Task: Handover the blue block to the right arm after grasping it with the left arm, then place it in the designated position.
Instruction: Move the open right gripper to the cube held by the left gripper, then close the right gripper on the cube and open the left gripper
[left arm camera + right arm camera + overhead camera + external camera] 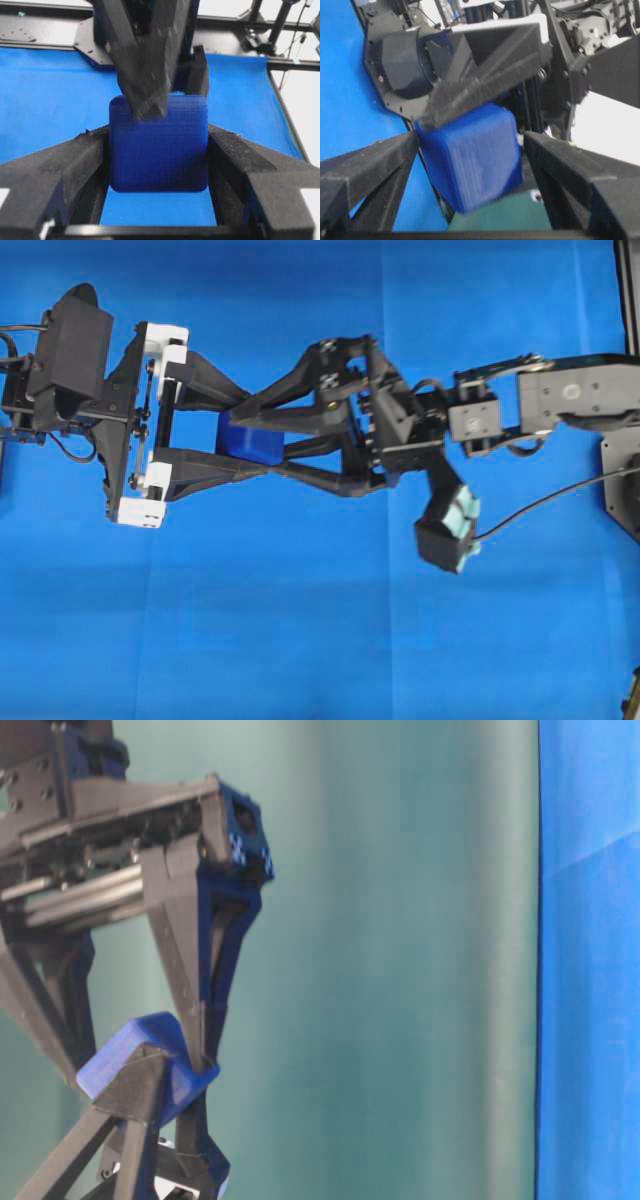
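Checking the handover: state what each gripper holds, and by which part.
The left gripper clamps the blue block by two opposite side faces. The right gripper straddles it with jaws open, holding nothing.

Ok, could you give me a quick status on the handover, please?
Left gripper shut on the blue block, held above the table. Right gripper open, fingers either side of the block, not yet closed. Nothing in the way.

Dark-blue block [250, 443], black fingers [205, 468]
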Available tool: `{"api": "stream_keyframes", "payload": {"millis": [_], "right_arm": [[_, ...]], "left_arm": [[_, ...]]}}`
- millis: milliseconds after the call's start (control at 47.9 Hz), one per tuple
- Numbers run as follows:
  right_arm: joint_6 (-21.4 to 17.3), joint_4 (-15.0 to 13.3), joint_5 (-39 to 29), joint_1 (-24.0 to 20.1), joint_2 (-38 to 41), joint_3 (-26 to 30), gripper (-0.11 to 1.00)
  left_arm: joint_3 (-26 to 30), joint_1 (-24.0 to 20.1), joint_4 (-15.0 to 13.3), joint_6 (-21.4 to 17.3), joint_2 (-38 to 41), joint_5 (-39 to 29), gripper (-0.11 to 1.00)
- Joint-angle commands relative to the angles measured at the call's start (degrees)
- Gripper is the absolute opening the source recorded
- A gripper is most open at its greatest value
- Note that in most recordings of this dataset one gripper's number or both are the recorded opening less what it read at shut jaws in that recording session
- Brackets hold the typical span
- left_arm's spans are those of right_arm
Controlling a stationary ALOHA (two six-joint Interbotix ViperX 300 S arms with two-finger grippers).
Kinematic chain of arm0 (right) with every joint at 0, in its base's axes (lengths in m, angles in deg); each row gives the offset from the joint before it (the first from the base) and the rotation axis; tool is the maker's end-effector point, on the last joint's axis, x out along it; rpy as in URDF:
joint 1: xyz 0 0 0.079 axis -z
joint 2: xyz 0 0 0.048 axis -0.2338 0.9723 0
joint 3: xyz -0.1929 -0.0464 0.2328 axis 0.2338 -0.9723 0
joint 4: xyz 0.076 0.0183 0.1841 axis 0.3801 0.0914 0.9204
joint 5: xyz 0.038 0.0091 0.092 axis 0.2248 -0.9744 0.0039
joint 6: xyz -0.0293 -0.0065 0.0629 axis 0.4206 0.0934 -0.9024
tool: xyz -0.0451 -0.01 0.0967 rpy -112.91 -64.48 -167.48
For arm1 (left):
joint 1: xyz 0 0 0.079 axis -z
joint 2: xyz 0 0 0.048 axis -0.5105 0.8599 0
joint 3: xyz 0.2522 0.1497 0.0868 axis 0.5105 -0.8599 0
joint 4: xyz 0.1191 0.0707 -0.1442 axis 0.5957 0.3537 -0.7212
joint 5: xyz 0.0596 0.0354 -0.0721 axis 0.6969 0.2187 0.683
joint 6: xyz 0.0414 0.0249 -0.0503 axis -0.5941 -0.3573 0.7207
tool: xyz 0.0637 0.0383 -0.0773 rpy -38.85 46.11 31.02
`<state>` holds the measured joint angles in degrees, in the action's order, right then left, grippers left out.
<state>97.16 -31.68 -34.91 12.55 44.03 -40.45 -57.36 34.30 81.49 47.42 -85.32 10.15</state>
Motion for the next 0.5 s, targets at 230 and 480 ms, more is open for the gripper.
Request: {"api": "stream_keyframes", "payload": {"millis": [230,480], "right_arm": [[-0.26,0.0,-0.97,-0.26,0.0,2.72,0.97],[-0.18,0.0,-1.05,-0.26,-0.26,3.87,0.8]], "left_arm": [[0.88,-0.18,-0.09,0.09,-0.79,0.35,0.49],[0.88,0.18,-0.09,0.0,-0.7,0.0,0.49]]}}
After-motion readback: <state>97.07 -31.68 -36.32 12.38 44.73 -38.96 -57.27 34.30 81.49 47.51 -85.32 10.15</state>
